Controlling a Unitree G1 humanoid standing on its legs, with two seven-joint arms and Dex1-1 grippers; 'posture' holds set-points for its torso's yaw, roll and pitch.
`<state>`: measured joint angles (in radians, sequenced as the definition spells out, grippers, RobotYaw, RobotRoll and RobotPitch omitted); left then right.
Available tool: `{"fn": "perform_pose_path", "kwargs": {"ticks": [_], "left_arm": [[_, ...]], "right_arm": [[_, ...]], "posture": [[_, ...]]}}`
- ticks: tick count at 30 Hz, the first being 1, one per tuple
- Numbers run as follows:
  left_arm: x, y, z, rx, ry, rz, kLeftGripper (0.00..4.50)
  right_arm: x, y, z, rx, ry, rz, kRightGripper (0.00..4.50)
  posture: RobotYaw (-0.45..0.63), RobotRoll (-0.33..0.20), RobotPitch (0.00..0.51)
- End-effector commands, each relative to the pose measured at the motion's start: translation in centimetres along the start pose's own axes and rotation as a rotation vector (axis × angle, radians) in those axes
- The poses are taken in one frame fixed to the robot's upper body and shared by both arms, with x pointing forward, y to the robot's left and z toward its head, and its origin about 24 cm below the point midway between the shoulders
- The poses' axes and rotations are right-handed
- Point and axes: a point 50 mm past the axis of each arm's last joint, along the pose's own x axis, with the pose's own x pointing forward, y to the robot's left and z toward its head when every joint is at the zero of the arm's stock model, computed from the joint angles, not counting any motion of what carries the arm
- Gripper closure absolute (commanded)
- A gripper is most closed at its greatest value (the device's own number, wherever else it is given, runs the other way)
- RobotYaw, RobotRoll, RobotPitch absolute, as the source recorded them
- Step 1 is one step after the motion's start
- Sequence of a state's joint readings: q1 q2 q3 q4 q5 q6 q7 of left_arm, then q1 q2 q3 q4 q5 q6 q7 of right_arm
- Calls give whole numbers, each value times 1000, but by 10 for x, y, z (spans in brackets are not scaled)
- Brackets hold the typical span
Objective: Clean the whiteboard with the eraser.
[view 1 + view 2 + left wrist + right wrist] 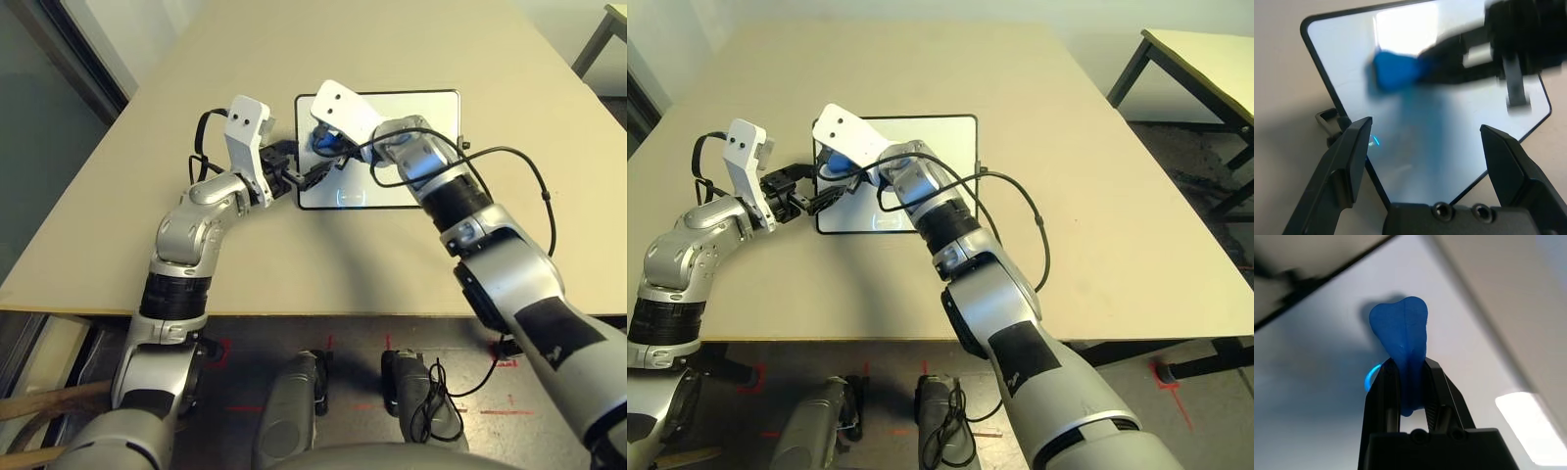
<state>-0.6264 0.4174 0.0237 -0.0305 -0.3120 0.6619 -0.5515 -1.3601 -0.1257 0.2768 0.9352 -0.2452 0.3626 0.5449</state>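
The jaws of the right gripper (1410, 363) are pinched on the eraser (1400, 330), one black finger on either side of its narrower part; those of the left gripper (1425, 122) stand wide apart, with nothing between them. The eraser's long axis runs along the right gripper's fingers — its broad end points out past the fingertips, while the slimmer end reaches back between them. It is an even, bright blue, smooth and rounded, with a shallow dip that makes two lobes of the broad end, a faint seam down the middle and a waist where the sides draw in.

In the left eye view, the eraser is just above centre of the frame, over the upper left part of the whiteboard (421, 108), partly covered by the right arm's white bracket (345, 111). Whether it touches the surface I cannot tell. The board lies flat on the table (245, 279), its thin black frame running across the middle of the picture, and a small light-blue mark (350, 197) shows near its lower edge — left of the board's middle. The left gripper is at the board's left edge, close to the right one.
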Motion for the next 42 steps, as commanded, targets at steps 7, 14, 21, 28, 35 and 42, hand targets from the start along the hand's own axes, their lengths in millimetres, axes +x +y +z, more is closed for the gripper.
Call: {"fn": "perform_pose_path", "kwargs": {"ticks": [7, 14, 21, 28, 35, 42], "left_arm": [[1, 1, -4, 0, 11, 8, 0], [2, 1, -4, 0, 10, 5, 0], [2, 0, -4, 0, 11, 0, 0], [1, 0, -4, 2, 14, -1, 0], [2, 0, -2, 9, 15, -6, 0], [3, 1, -2, 13, 17, -9, 0]], "right_arm": [[6, 10, -6, 26, -8, 35, 3912], [8, 29, -12, 29, -33, 116, 3912], [7, 25, -10, 37, -70, 88, 3912], [3, 9, -2, 63, -177, -7, 3912], [4, 13, -12, 147, -211, 9, 3912], [6, 31, -30, 222, -184, 76, 3912]], "posture": [[85, 0, 176], [81, 0, 180], [78, 0, 186], [77, 0, 187], [76, 0, 184], [74, 0, 182]]}}
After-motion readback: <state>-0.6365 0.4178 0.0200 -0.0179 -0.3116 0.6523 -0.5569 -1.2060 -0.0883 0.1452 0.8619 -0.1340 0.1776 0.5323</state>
